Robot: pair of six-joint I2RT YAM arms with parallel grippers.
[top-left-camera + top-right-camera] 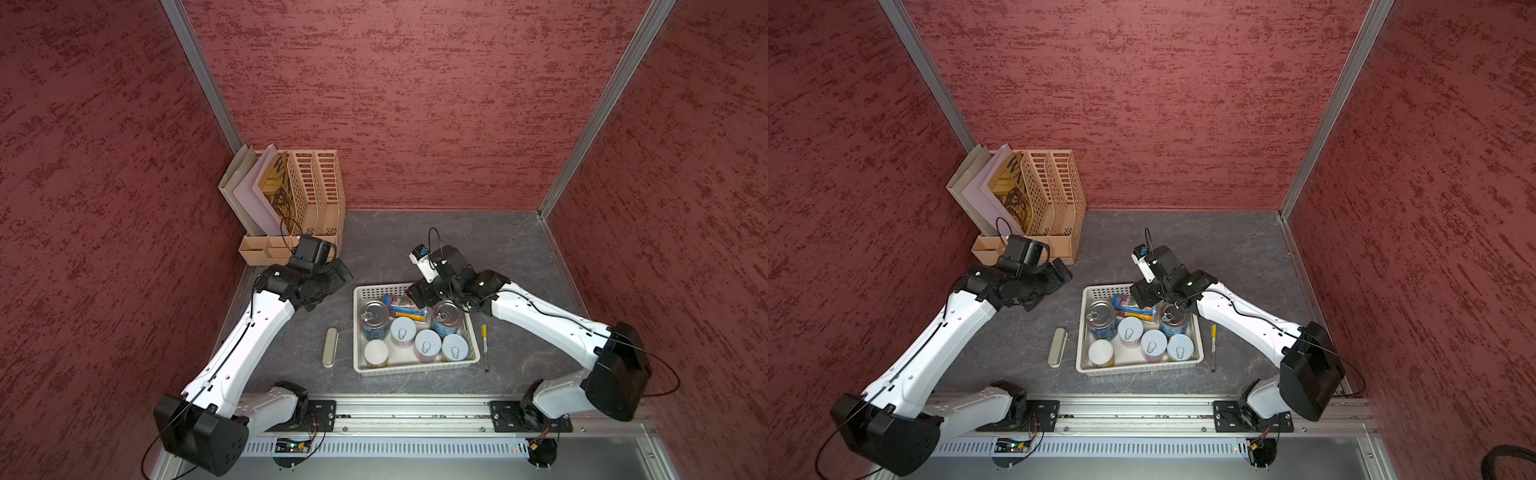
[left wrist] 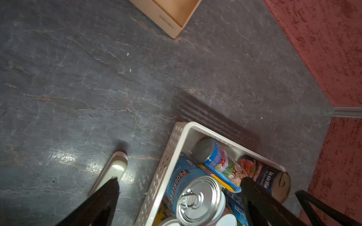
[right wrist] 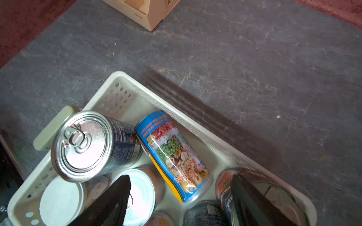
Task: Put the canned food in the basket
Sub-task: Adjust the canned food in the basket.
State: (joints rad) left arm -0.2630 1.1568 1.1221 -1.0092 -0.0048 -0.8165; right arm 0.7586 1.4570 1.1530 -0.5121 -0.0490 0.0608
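The white perforated basket point(image 1: 355, 332) point(image 1: 1079, 332) stands mid-table with several cans in it. Two blue-labelled pull-tab cans point(image 1: 374, 318) point(image 1: 446, 318) stand upright, white-topped small cans point(image 1: 428, 345) stand in front of them, and a slim blue-and-yellow can point(image 1: 405, 306) point(image 3: 172, 154) lies on its side at the back. A dark tomato can point(image 2: 262, 174) point(image 3: 223, 187) sits in the basket's far right corner. My right gripper point(image 1: 417, 292) point(image 3: 180, 195) hangs open over the middle of the basket's back side and holds nothing; one finger covers part of the dark can. My left gripper point(image 1: 341, 272) point(image 2: 182, 195) is open and empty beside the far left corner.
An olive oblong case point(image 1: 330, 347) point(image 2: 115, 170) lies left of the basket. A yellow-capped pen point(image 1: 484, 345) lies on its right. A beige slotted file holder point(image 1: 316, 195) with folders stands in the back left corner, close behind my left arm. Red walls enclose the table.
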